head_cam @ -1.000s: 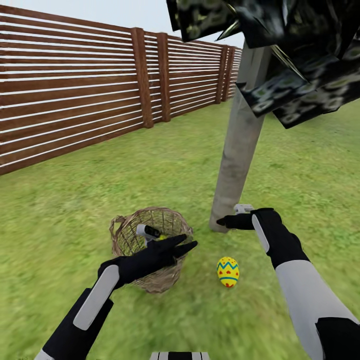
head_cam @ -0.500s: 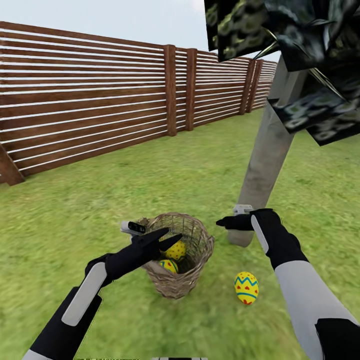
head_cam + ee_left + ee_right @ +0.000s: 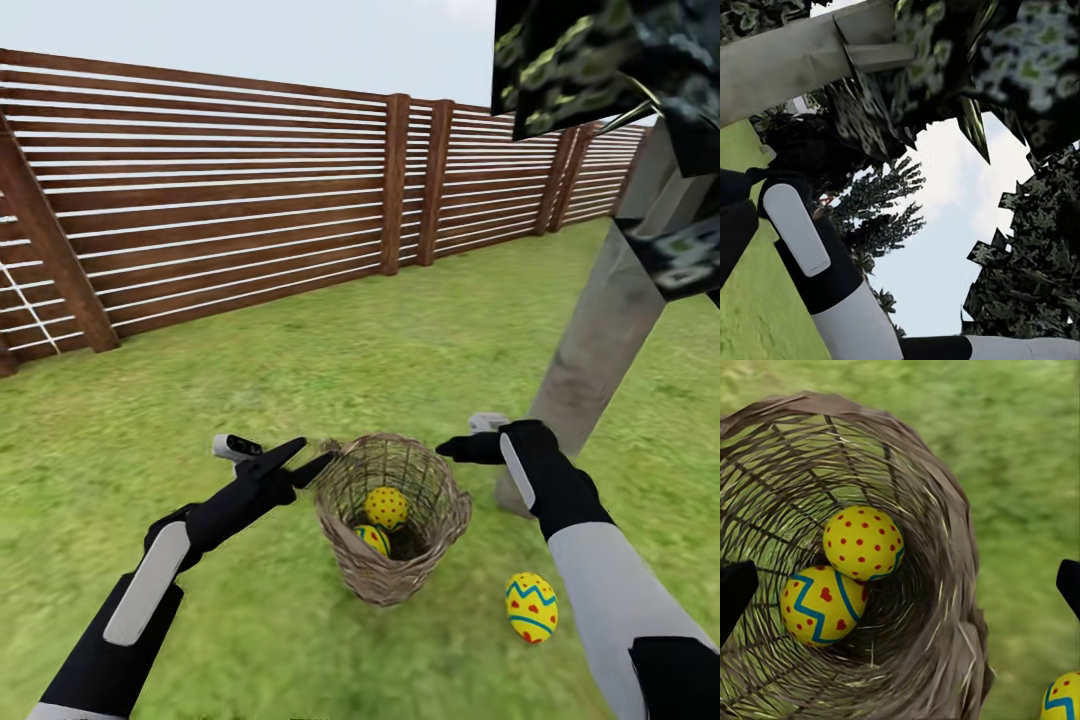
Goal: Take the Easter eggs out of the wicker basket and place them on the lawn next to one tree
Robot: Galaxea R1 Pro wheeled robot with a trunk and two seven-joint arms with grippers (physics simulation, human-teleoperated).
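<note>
Now two eggs (image 3: 860, 542) down inside basket (image 3: 440, 530), below right end effector (image 3: 447, 449); fingers spread, empty; left end effector (image 3: 310, 462) beside rim, apart.

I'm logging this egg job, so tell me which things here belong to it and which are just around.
Part of the job:
- two Easter eggs in the basket
- third Easter egg on the lawn
- wicker basket
- tree trunk
- lawn

Just around:
- slatted wooden fence

Head cam high; R wrist cam close over shared basket (image 3: 395, 520).
</note>
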